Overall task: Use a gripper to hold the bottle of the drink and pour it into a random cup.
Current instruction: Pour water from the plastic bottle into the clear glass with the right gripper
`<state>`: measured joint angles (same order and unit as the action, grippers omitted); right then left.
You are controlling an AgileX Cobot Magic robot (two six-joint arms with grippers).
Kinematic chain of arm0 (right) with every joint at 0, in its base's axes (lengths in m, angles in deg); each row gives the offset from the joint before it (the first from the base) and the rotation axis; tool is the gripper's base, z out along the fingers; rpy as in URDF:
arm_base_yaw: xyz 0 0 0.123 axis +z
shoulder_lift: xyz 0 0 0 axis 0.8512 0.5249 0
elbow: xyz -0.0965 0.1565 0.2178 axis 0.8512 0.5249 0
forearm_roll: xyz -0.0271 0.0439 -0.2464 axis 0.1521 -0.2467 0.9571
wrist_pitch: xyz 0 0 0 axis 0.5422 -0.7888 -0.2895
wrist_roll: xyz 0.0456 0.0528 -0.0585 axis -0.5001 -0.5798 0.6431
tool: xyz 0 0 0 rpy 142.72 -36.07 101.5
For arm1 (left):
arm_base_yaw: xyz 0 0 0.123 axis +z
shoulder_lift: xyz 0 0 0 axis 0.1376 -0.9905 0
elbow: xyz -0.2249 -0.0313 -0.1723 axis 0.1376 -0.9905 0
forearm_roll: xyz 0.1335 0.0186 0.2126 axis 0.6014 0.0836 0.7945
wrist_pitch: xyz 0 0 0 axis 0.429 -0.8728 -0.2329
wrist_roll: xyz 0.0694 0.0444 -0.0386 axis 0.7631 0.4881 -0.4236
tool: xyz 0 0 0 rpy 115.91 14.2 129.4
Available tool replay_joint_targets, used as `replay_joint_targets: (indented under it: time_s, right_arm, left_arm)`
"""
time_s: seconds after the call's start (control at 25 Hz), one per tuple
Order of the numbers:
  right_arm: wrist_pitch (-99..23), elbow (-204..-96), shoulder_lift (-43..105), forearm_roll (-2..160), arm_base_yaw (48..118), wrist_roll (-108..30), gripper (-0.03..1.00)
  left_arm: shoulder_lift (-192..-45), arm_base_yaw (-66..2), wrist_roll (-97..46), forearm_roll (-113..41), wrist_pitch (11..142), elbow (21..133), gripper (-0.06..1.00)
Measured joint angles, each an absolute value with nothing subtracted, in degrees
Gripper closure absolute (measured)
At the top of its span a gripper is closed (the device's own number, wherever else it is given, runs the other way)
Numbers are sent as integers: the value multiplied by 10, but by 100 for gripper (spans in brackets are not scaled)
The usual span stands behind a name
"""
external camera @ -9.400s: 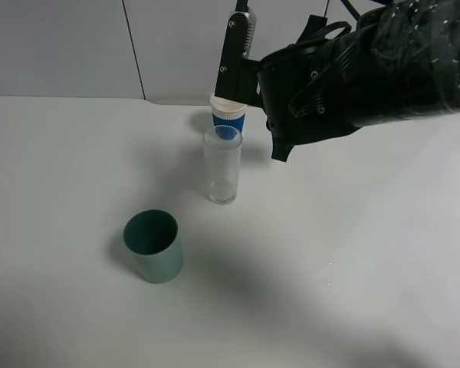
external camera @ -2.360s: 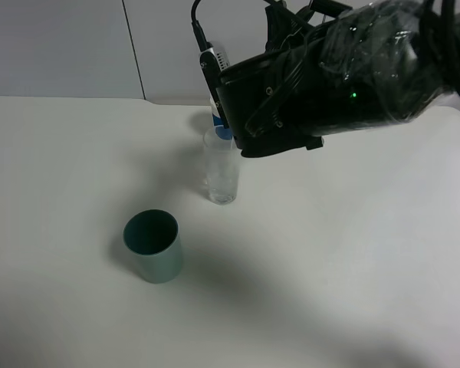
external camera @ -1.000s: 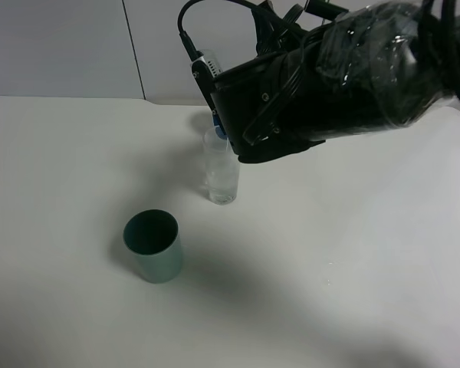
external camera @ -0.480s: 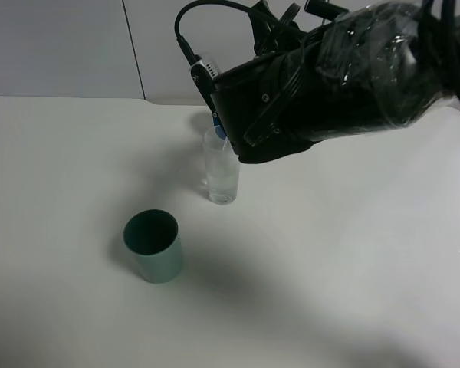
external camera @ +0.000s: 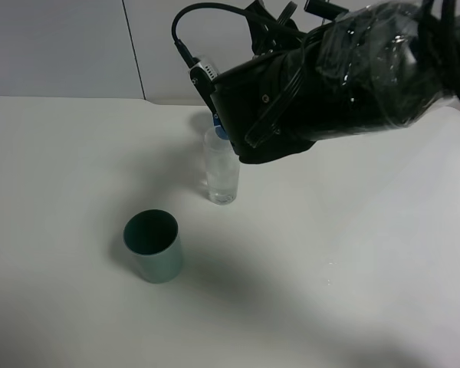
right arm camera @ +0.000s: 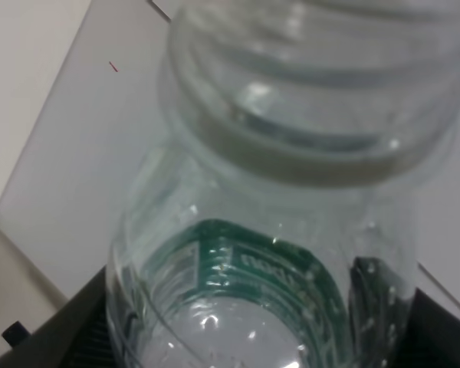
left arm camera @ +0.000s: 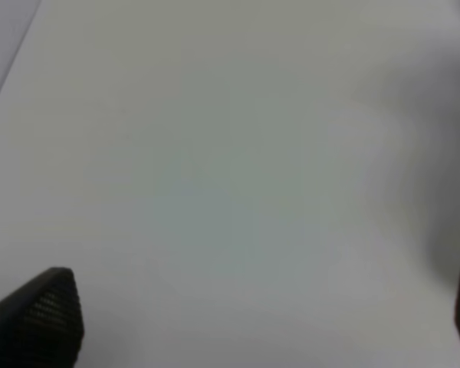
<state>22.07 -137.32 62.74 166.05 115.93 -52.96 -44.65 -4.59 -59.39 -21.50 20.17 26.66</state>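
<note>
One bottle (right arm camera: 291,146) clamped in the right tool (right arm camera: 245,341), near the tall glass (external camera: 221,170), left tool (left arm camera: 249,318) wide above the counter (left arm camera: 215,153).

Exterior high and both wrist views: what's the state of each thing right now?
Small clear plastic bottle with green label: gripped around its body.
Right gripper: shut on the bottle.
Left gripper: open, empty.
Tall clear glass tumbler: upright beneath the right arm; fill level unclear.
Squat teal-green cup: upright, standing alone.
Blue cup: mostly hidden behind the right gripper.
</note>
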Motion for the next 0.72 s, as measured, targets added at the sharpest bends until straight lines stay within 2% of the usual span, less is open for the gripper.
replay_joint_targets:
  time_s: [0.72]
  right_arm:
    - [221, -1373, 627, 1682, 1164, -478, 40]
  left_arm:
    - [-447, -46, -594, -215, 202, 267, -4]
